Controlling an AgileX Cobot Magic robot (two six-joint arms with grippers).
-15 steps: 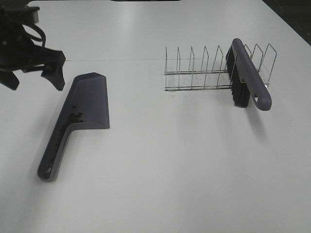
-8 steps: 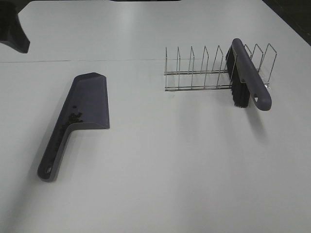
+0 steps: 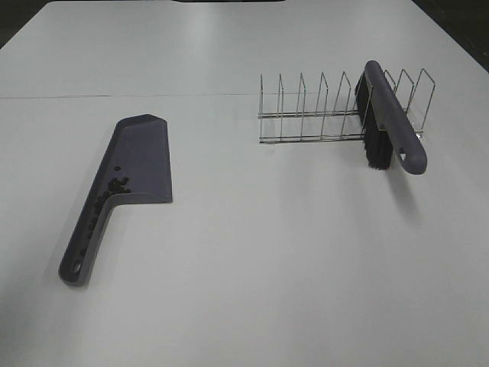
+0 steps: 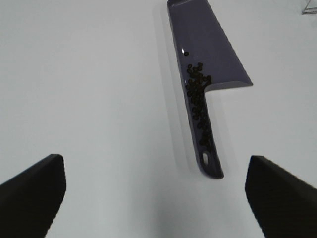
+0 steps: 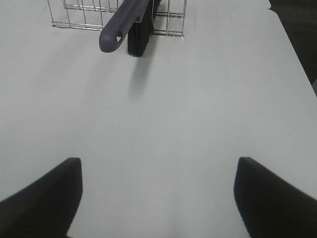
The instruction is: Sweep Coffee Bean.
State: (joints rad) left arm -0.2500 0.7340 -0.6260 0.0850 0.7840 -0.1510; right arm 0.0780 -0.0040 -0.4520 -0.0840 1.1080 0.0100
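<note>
The purple dustpan [image 3: 137,157] lies flat on the white table at the left. The coffee beans [image 3: 116,185] sit at the back of its scoop and trail down the handle channel. The left wrist view shows the same dustpan [image 4: 210,49] with the coffee beans [image 4: 198,96] in it. My left gripper [image 4: 154,163] is open and empty, well back from the pan. The purple brush [image 3: 391,115] with black bristles leans in the wire rack [image 3: 309,115]. My right gripper [image 5: 158,163] is open and empty, some way short of the brush [image 5: 124,25]. Neither gripper shows in the exterior view.
The wire rack [image 5: 79,15] stands at the back right with several upright dividers. The brush handle overhangs the rack toward the table's front. The table's right edge [image 5: 292,54] drops off to a dark floor.
My left arm, which hovered beside the dustpan's far end, has drawn away up and left out of the exterior view. Dustpan, beans and brush have stayed put.
</note>
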